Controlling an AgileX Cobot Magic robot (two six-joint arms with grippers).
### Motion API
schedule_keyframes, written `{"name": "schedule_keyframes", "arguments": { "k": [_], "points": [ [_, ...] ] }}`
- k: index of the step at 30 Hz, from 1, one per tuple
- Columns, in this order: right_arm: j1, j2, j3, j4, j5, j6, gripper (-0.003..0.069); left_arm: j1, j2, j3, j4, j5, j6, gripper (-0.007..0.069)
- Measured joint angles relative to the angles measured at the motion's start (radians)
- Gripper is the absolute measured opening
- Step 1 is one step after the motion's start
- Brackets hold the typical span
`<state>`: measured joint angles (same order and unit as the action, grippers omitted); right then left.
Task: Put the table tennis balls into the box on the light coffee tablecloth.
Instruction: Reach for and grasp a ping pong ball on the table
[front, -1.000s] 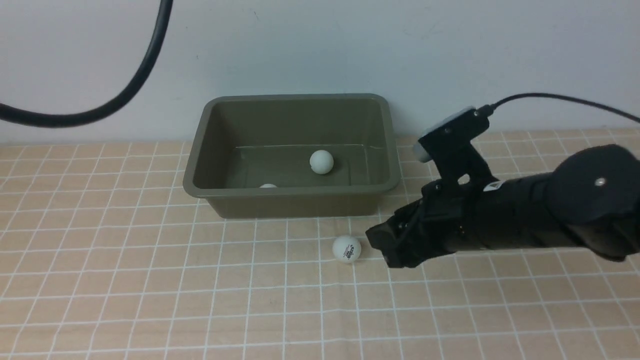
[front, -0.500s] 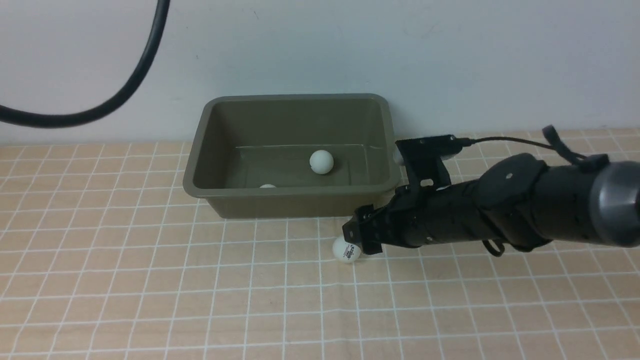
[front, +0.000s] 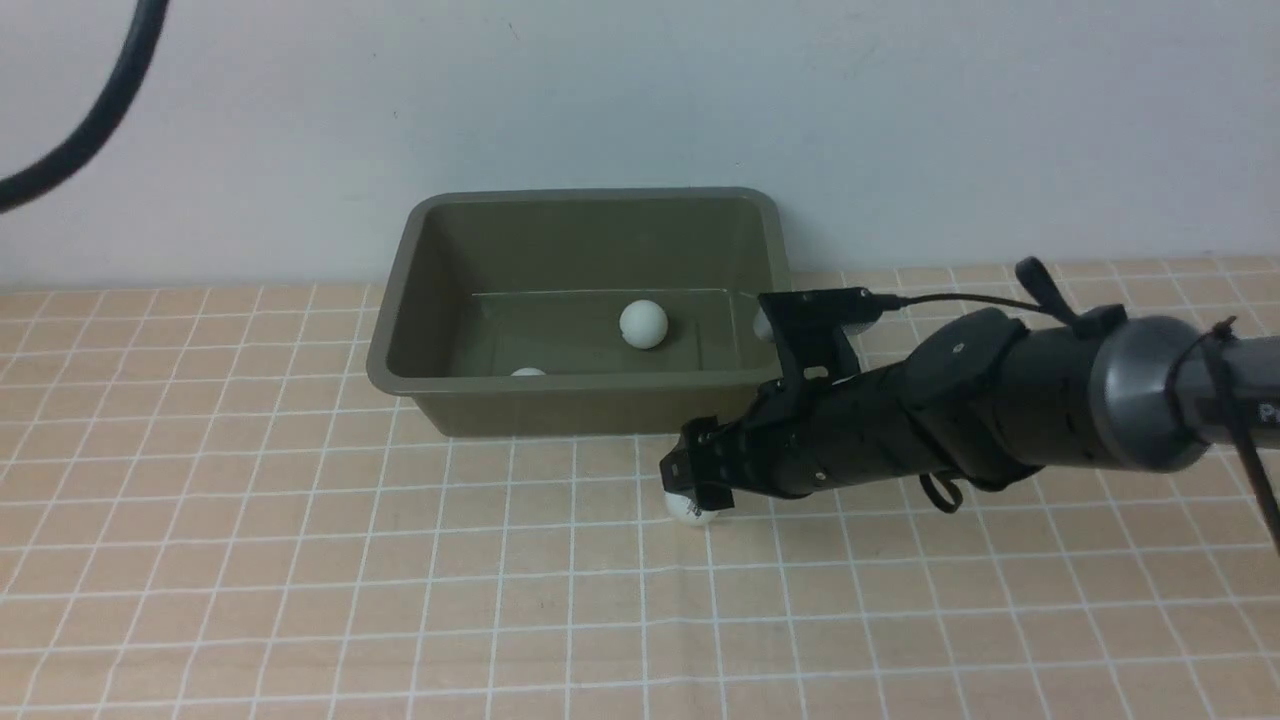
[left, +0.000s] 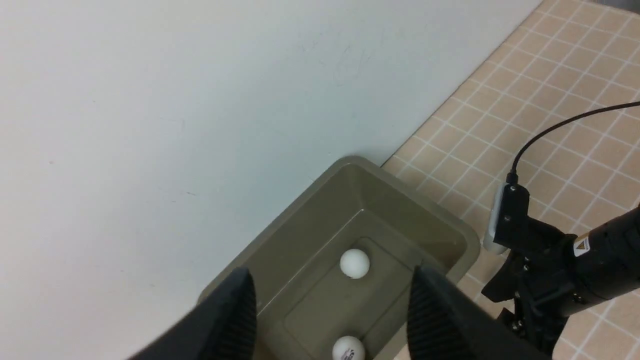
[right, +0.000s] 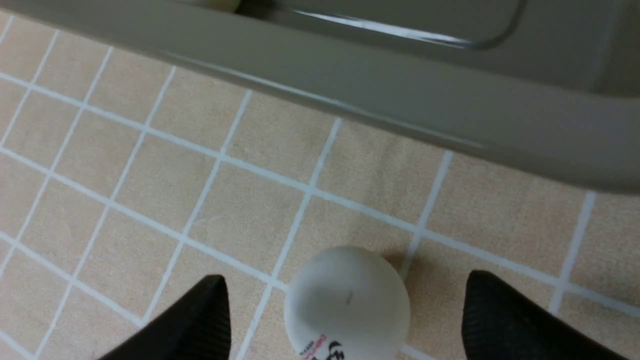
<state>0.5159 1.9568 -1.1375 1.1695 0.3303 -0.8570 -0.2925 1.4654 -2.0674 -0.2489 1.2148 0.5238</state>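
- Change: over the last second my right tool (front: 695, 478) has swung in low from the right, and its jaws have gone from half-spread to fully apart. It now straddles the lettered ball (front: 692, 511).
- Contact: in the right wrist view a finger stands on either side of that ball with cloth showing in both gaps, so I read it as bracketed but not yet clamped.
- Meaning: I judge this to be the grasp on the last loose ball. Closing, lifting and carrying it over the rim remain.
- Task thing: the lettered ball rests on the light coffee tablecloth (front: 300, 560) between the right tool's fingers. The near wall of the box (front: 590, 400) is just ahead of the fingertips.
- Already stowed: two balls lie inside the box, one (front: 642, 324) ahead of the right tool and one (front: 528, 373) further to its left, against the near wall.
- Left tool (left: 332, 310): jaws apart and empty, held high above the box, with both stowed balls visible below it.
- Surface: the cloth lies flat over the bench, with a grid of thin white lines. A light ball may roll if one finger touches first.
- Room: a plain pale wall (front: 640, 100) stands just behind the box. A black cable (front: 112, 95) hangs well apart from the right tool, up to its left.
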Motion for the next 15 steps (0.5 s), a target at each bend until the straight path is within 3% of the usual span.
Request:
{"name": "schedule_keyframes", "arguments": {
  "k": [11,15],
  "points": [
    [0.030,0.098,-0.048,-0.016,-0.014,-0.003,0.0537,0.000,0.002,0.000,0.064,0.001,-0.034,0.0340],
    [0.030,0.099,-0.049,-0.019,-0.022,-0.003,0.0401,0.000,0.002,0.000,0.069,0.002,-0.034,0.0340]
  ]
}}
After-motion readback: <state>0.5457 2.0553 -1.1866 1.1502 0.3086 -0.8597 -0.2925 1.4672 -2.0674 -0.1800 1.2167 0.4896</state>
